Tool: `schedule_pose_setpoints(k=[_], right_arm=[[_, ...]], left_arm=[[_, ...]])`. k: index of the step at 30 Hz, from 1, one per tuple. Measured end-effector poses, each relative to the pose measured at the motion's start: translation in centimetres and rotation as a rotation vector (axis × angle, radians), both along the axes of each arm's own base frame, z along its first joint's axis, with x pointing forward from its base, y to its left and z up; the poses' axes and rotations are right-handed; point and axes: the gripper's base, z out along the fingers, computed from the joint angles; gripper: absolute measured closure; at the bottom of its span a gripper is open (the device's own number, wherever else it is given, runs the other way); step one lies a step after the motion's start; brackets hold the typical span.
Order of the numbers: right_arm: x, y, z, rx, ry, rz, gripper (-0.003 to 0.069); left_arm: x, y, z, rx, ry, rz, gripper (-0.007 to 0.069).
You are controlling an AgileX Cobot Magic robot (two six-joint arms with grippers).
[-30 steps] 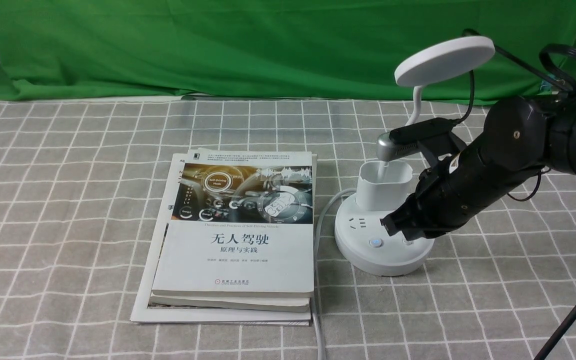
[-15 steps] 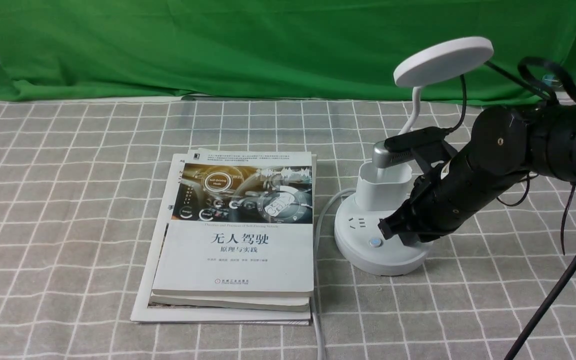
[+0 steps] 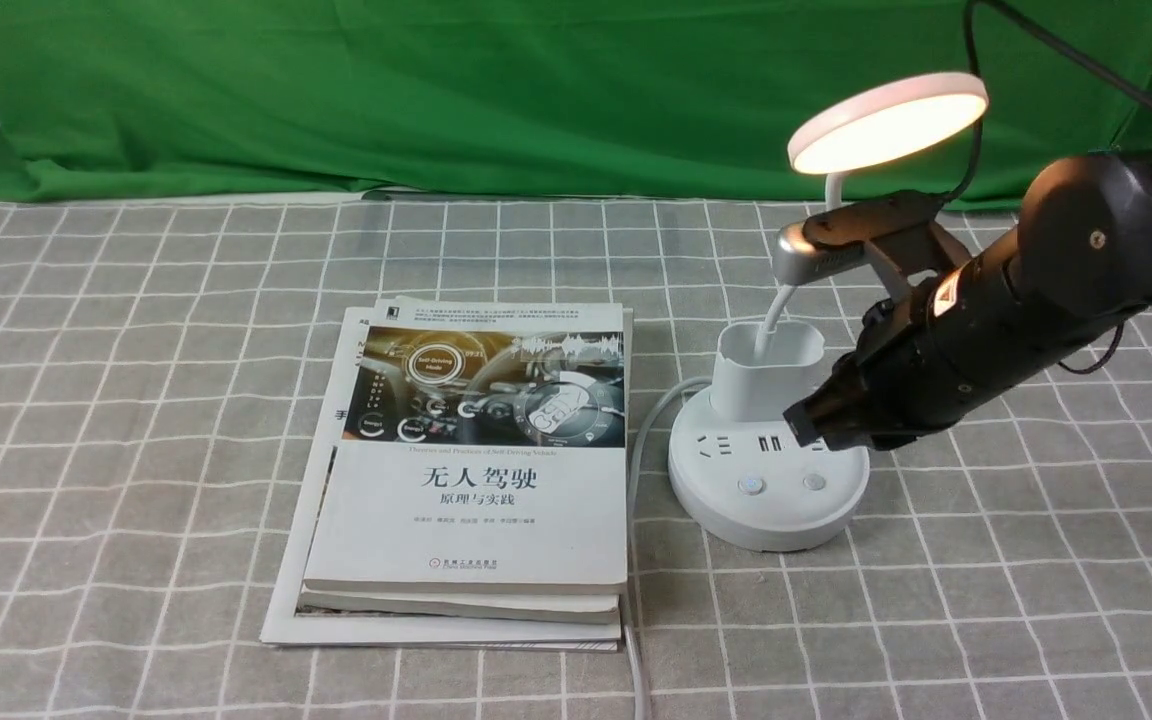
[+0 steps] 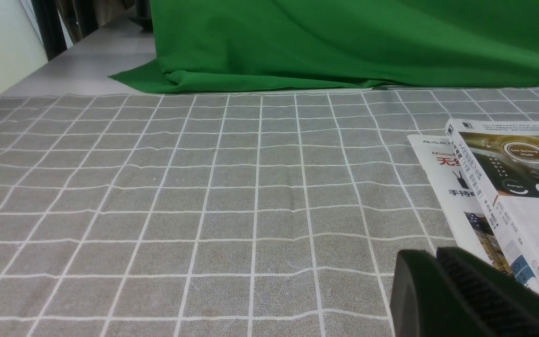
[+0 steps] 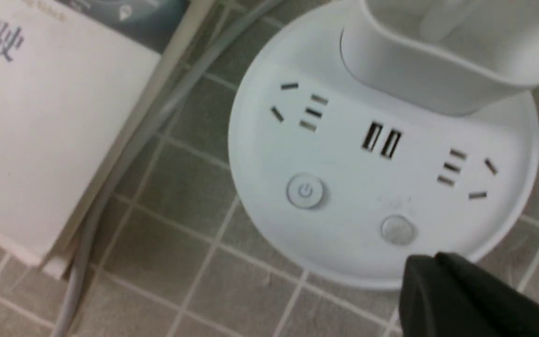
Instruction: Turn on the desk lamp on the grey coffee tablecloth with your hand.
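The white desk lamp (image 3: 766, 500) stands on the grey coffee tablecloth (image 3: 136, 400), right of centre. Its disc head (image 3: 886, 120) glows warm yellow. The round base carries sockets and two buttons (image 3: 814, 483). My right gripper (image 3: 802, 425), the hand, is shut and empty. It hovers just above the right side of the base, clear of the buttons. In the right wrist view the shut tip (image 5: 431, 262) sits near the base's rim, beside the lower button (image 5: 397, 230). My left gripper (image 4: 431, 255) is shut over bare cloth and holds nothing.
A stack of books (image 3: 476, 470) lies just left of the lamp. The lamp's grey cable (image 3: 641, 440) runs between them toward the front edge. A green cloth (image 3: 436, 90) hangs along the back. The lamp's cup holder (image 3: 768, 370) stands close to my right arm.
The lamp head has gone from unlit to glowing. My right gripper has lifted up off the base, uncovering the right button.
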Motion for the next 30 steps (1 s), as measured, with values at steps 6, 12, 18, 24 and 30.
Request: schedule_pose_setpoints(k=[6,12,18,24,30], right_arm=[[-5.2,-2.3,1.9,0.024,-0.024,-0.024,0.0625],[-10.1,-4.4,3.7,0.064,-0.063,-0.044,0.0623],[-13.3,-5.7,6.8,0.137,-0.188,-0.053,0.0620],[-14.4,-6.8,9.3,0.142,-0.442,-0.021,0.0620],[-18.0,-10.1,8.6,0.177,-0.701,-0.114,0.0627]], left_arm=[[0.0,0.0,0.0,0.000,0.000,0.000,0.0606],[0.0,0.0,0.0,0.000,0.000,0.000,0.0606],[0.0,0.0,0.0,0.000,0.000,0.000,0.0606],[0.0,0.0,0.0,0.000,0.000,0.000,0.0606],[0.0,0.0,0.0,0.015,0.001,0.001,0.0606]])
